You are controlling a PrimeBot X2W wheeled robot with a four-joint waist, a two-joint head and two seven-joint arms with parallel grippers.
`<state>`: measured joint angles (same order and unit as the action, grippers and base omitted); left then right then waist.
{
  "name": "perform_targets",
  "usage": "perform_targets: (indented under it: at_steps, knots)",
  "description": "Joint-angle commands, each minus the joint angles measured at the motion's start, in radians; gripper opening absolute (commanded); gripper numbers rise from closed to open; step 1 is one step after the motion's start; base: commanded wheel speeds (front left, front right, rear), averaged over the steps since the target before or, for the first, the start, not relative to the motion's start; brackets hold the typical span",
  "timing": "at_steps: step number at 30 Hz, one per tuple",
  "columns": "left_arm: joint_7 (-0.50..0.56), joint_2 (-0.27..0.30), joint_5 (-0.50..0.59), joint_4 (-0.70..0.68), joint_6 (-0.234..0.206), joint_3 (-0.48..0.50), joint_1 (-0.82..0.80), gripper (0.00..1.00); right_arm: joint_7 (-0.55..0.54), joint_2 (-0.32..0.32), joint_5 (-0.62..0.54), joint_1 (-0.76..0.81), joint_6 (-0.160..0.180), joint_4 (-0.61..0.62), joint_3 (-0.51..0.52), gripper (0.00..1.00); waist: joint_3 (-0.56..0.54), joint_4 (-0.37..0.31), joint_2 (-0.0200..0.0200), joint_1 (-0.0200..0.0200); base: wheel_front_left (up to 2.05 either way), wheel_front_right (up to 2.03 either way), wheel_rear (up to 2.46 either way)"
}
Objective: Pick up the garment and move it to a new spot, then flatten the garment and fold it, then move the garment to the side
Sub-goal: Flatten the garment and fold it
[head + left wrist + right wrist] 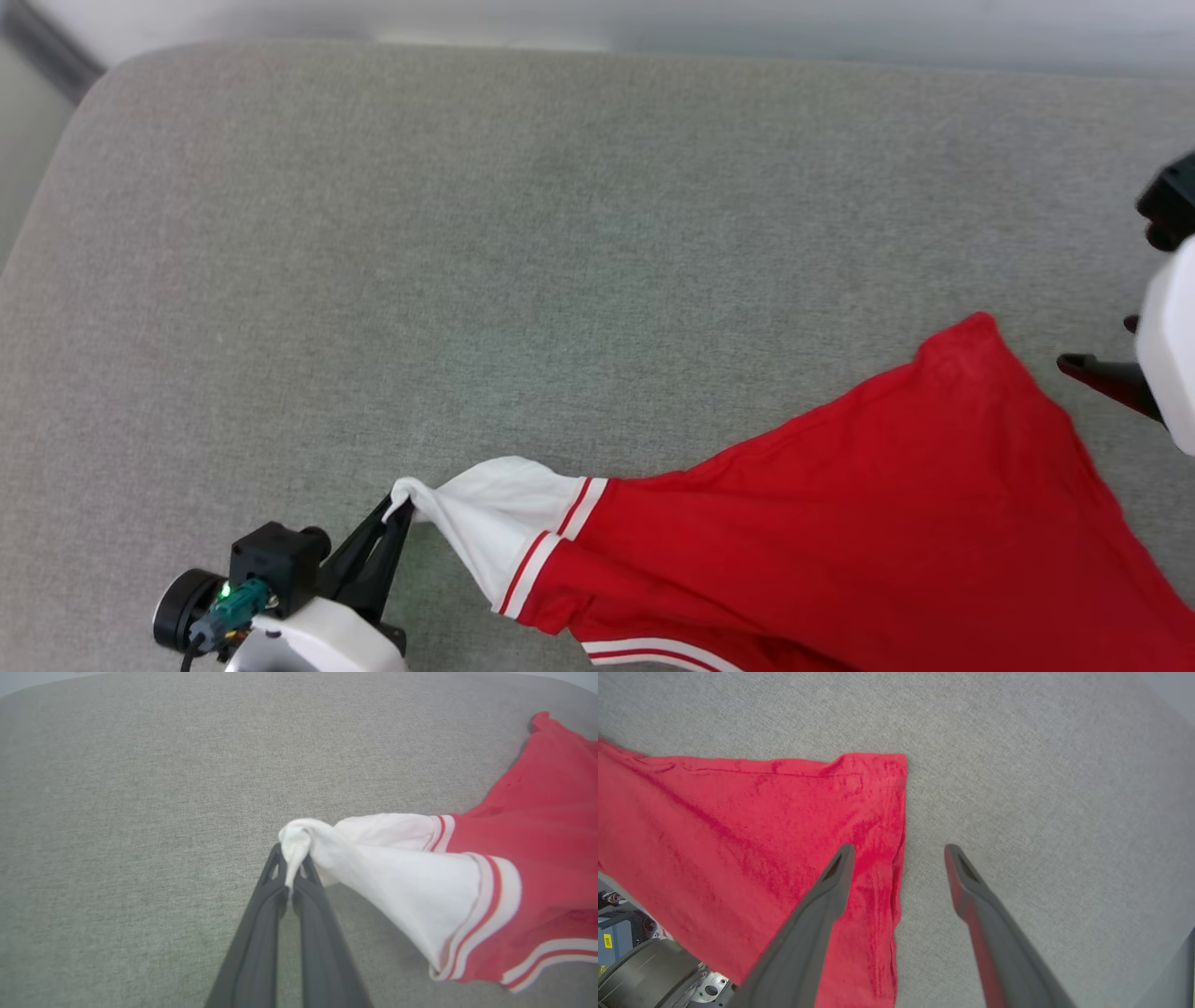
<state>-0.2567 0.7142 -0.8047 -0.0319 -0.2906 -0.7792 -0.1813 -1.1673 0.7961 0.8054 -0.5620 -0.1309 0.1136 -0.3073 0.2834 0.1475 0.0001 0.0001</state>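
Observation:
The garment (840,523), red with a white striped-trim sleeve, lies spread across the lower right of the grey cushion. My left gripper (400,509) at the lower left is shut on the tip of the white sleeve (373,858), pulling it taut; the left wrist view shows the cloth bunched between the closed fingertips (292,858). My right gripper (899,851) is open above the garment's red hem corner (878,779), one finger over the cloth, the other over bare cushion. One dark finger (1102,378) of it shows at the right edge of the head view.
The grey fabric cushion (467,233) stretches wide to the left and back, its rounded edge (93,84) at the upper left. A pale wall or floor lies beyond the far edge. Robot base parts (644,970) show under the garment's overhanging near edge.

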Motion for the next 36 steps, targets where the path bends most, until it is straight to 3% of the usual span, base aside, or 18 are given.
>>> perform_targets:
  at_steps: [1, 10, 19, 21, 36]
  knots:
    - [0.002, -0.008, 0.010, -0.002, 0.005, -0.002, -0.024, 0.00, -0.034, -0.028, -0.027, -0.063, 0.000, -0.047, -0.041, 1.00, 0.034, 0.025, -0.0001, -0.0001, 0.00, 0.00, 0.00]
    - [0.002, -0.039, 0.036, -0.003, 0.010, -0.007, -0.083, 0.00, -0.024, -0.135, -0.113, -0.236, 0.000, -0.272, -0.175, 1.00, 0.132, 0.068, -0.0001, -0.0001, 0.00, 0.00, 0.00]
    - [0.000, -0.061, 0.044, 0.015, 0.021, -0.009, -0.113, 0.00, 0.032, -0.125, -0.074, -0.150, -0.001, -0.356, -0.330, 1.00, 0.158, 0.078, -0.0001, -0.0001, 0.00, 0.00, 0.00]
    - [-0.001, -0.060, 0.042, 0.020, 0.021, -0.007, -0.108, 0.00, 0.053, -0.109, -0.064, -0.161, -0.001, -0.352, -0.349, 0.00, 0.153, 0.070, -0.0001, -0.0001, 0.00, 0.00, 0.00]
    - [0.033, -0.007, 0.094, 0.001, 0.033, -0.023, -0.163, 0.00, 0.333, -0.025, 0.017, -0.244, 0.000, -0.294, -0.343, 0.00, -0.024, 0.026, -0.0001, -0.0001, 0.00, 0.00, 0.00]
